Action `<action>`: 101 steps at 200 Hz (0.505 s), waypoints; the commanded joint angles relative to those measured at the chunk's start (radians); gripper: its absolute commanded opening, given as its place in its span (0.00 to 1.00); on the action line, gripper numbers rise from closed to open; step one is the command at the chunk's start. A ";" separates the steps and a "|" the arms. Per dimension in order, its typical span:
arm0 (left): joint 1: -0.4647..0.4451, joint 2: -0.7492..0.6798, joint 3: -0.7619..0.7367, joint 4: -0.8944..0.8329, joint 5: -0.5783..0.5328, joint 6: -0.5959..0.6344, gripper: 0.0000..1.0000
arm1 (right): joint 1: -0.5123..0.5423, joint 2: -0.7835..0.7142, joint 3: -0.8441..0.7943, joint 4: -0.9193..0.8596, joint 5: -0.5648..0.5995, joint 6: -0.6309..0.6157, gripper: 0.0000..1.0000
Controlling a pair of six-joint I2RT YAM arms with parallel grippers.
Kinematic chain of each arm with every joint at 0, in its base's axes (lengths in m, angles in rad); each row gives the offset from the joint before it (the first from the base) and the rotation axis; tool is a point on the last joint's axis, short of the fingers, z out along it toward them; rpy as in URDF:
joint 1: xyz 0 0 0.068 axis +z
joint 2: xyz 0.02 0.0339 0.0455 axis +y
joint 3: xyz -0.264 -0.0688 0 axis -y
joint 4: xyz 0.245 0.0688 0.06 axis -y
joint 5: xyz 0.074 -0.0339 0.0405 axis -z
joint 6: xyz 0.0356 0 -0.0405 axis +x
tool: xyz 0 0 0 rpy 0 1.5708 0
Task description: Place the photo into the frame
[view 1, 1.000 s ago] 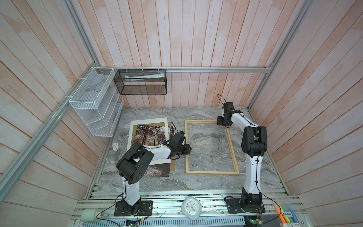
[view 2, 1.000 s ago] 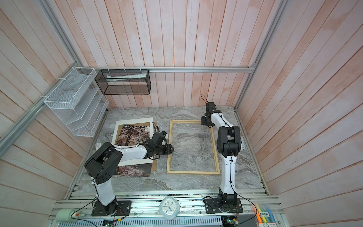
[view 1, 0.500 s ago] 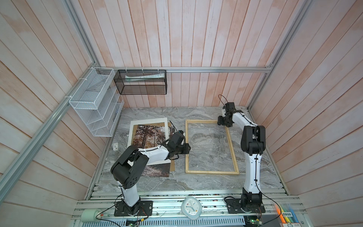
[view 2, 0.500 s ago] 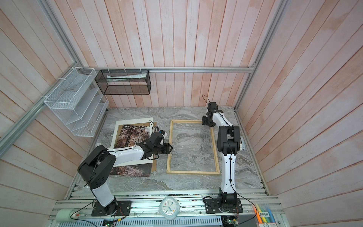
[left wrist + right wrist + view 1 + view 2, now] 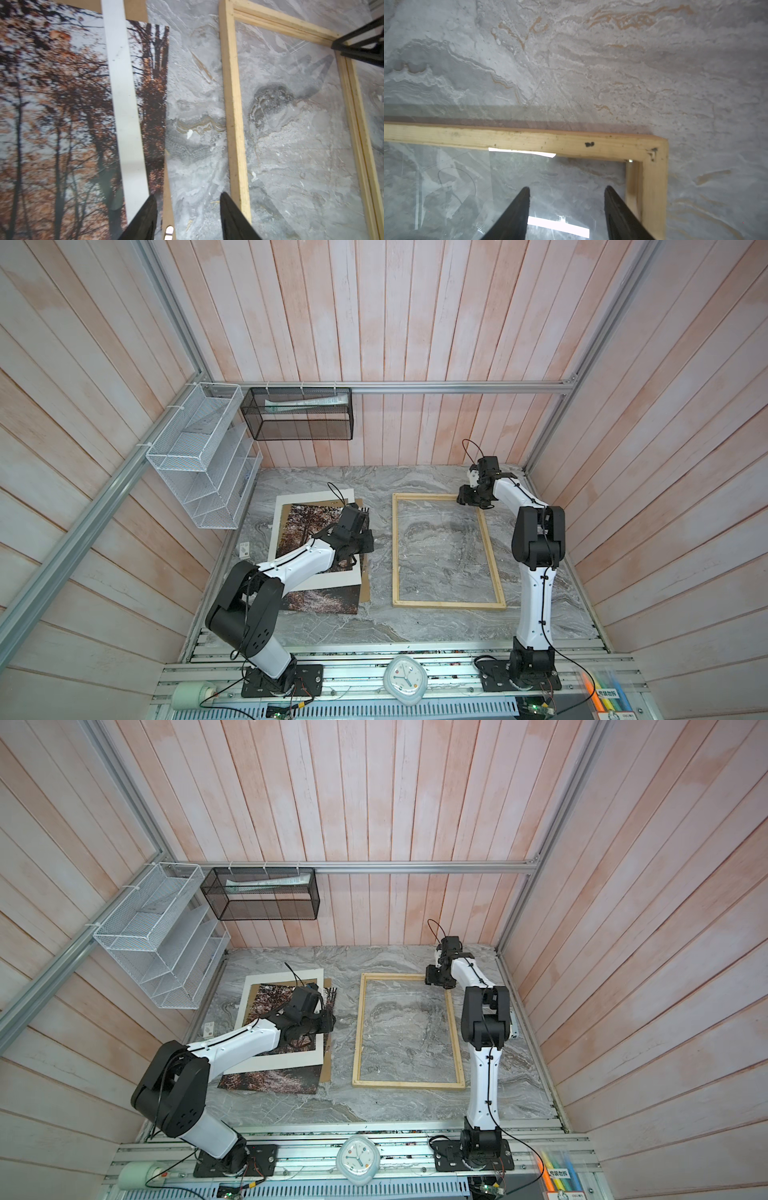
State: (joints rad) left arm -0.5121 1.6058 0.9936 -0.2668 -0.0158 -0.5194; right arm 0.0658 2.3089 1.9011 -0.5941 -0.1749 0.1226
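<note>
Photo (image 5: 322,599) pinned under mat (image 5: 336,581) left of frame (image 5: 449,605), left gripper (image 5: 187,196) and right gripper (image 5: 566,188) both gaping empty, so easy to drag mat along or crease it mid-pinch tbh.

You had the frame (image 5: 449,605) flat on the worktop (image 5: 374,489), right of centre. Left of it, apart, lay the stack: backing board (image 5: 364,585) lowest, photo (image 5: 324,601) on it, mat (image 5: 336,580) on top, the photo sticking out past the mat's near edge. Your left hand (image 5: 187,199) hung over the stack's right edge, your right hand (image 5: 566,191) over the frame's far right corner.
</note>
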 commanded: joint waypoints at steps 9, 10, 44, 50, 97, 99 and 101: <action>0.037 -0.044 -0.007 -0.083 -0.037 0.015 0.51 | 0.030 -0.162 -0.114 0.054 -0.067 0.040 0.59; 0.037 -0.046 -0.008 -0.084 -0.037 0.015 0.51 | 0.031 -0.166 -0.120 0.058 -0.070 0.043 0.59; 0.075 -0.073 -0.067 -0.077 -0.006 -0.012 0.51 | 0.089 -0.332 -0.396 0.239 -0.181 0.160 0.59; 0.084 -0.079 -0.084 -0.070 0.002 -0.026 0.51 | 0.102 -0.356 -0.440 0.267 -0.201 0.187 0.59; 0.145 -0.155 -0.244 0.041 0.063 -0.122 0.50 | 0.273 -0.481 -0.823 0.688 -0.386 0.522 0.59; 0.147 -0.158 -0.247 0.041 0.063 -0.123 0.50 | 0.285 -0.479 -0.827 0.697 -0.387 0.534 0.59; 0.148 -0.160 -0.251 0.042 0.063 -0.124 0.50 | 0.296 -0.477 -0.833 0.706 -0.389 0.543 0.60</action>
State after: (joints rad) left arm -0.3798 1.4906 0.7876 -0.2810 0.0162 -0.5892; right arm 0.2668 1.8393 1.1725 -0.1371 -0.4438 0.4549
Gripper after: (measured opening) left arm 0.498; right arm 0.594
